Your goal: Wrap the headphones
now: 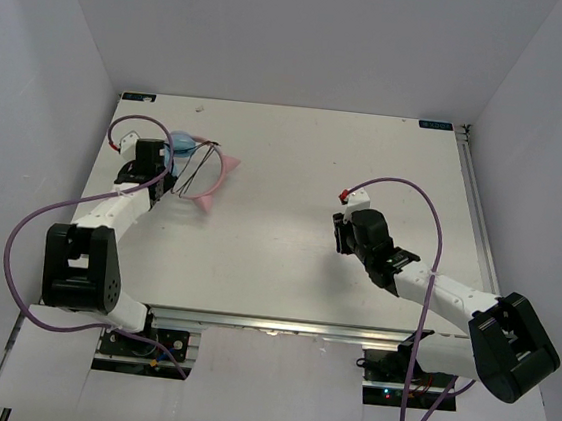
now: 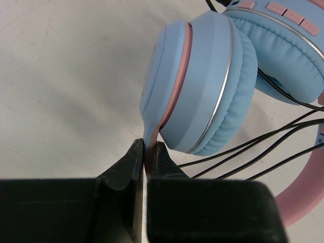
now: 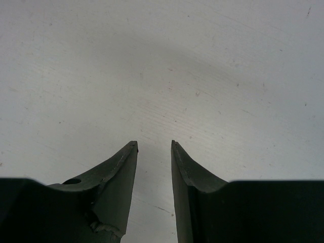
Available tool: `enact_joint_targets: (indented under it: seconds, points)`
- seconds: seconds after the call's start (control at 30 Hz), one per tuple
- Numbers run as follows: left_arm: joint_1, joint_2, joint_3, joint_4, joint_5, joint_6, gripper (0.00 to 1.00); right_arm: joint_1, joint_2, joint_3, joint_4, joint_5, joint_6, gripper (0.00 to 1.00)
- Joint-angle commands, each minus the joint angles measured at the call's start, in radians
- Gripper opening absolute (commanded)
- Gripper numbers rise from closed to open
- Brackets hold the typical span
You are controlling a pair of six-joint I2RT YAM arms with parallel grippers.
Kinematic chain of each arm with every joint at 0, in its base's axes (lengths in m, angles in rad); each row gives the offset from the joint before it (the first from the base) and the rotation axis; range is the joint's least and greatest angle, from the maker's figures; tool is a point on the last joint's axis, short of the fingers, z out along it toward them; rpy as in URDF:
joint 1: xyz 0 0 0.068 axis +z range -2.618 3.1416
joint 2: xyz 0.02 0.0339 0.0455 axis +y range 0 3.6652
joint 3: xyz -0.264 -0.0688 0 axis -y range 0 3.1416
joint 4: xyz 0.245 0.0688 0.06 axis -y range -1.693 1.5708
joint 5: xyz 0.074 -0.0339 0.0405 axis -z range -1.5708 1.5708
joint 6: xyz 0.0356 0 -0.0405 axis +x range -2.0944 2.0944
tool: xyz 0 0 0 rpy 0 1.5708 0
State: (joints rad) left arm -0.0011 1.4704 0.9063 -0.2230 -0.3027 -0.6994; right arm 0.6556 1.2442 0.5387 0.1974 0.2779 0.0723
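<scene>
— Item one, location?
— Headphones (image 1: 203, 170): I log them held just above the table (image 1: 317, 154), far-left corner. Left gripper (image 2: 146, 147) touches their left side, with its fingers (image 2: 126, 167) on either side of the stem of one cup (image 2: 197, 81).
— Cord?
— Cord (image 2: 263, 142): lies across the band, to the right of that cup.
— Item two?
— Right gripper (image 3: 153, 147): right of centre, over bare table, well apart from the headphones.

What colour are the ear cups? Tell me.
Light blue ear cups, clearest in the left wrist view.
</scene>
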Motion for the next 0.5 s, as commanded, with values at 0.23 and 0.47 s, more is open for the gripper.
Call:
enact_joint_targets:
  seconds: [0.23, 0.47]
  points:
    - [0.057, 0.014, 0.001, 0.079, -0.012, -0.013, 0.0, -0.002, -0.012, -0.017, 0.045, 0.004, 0.01, 0.4]
    - [0.066, 0.071, -0.004, 0.084, -0.007, -0.006, 0.04, -0.002, -0.015, -0.02, 0.048, 0.007, 0.01, 0.4]
